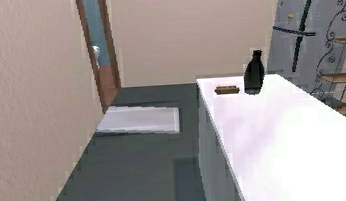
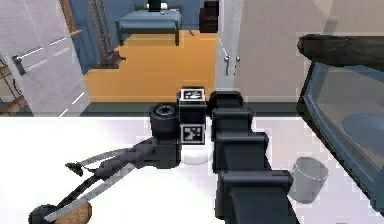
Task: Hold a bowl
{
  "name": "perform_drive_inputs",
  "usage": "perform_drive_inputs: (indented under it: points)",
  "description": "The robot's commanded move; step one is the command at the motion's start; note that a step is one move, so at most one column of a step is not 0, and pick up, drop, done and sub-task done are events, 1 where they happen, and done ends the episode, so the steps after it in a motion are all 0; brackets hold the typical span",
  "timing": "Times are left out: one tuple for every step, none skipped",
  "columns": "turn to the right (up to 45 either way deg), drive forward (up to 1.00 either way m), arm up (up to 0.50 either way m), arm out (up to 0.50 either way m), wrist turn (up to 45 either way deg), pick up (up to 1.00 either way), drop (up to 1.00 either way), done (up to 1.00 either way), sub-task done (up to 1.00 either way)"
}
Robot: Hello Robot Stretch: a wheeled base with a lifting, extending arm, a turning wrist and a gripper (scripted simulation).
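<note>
Bowl is a name no shape here clearly earns. The nearest candidate is a low tan rounded thing (image 2: 66, 213) lying toward the near side of the white bench (image 2: 150, 205), at the arm side view's lower left, right at the tips of the gripper (image 2: 62, 188). A wide dark-rimmed vessel (image 2: 345, 100) at that view's right edge also has a bowl's curve. The arm (image 2: 240, 160) lies out over the bench and the fingers (image 2: 100, 177) slant low toward the tan thing, probably so that they can take its rim from the side rather than from above. Since that thing rests on the surface at the fingertips, I cannot tell whether the gripper has anything in it, nor how the fingers stand. A white cup (image 2: 308, 178) stands just right of the arm, so a sideways swing would likely tip it. In the forward view a dark bottle (image 1: 253, 72) stands near the bench's far end with a small brown flat thing (image 1: 221, 88) just beside it, toward the left edge; neither looks likely to matter to the grasp.
</note>
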Motion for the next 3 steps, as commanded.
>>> perform_drive_inputs:
  points:
    - [0.0, 0.0, 0.0, 0.0, 45.0, 0.0, 0.0, 0.0, 0.0]
    - [0.0, 0.0, 0.0, 0.0, 45.0, 0.0, 0.0, 0.0, 0.0]
    - [0.0, 0.0, -0.12, 0.0, 0.0, 0.0, 0.0, 0.0, 0.0]
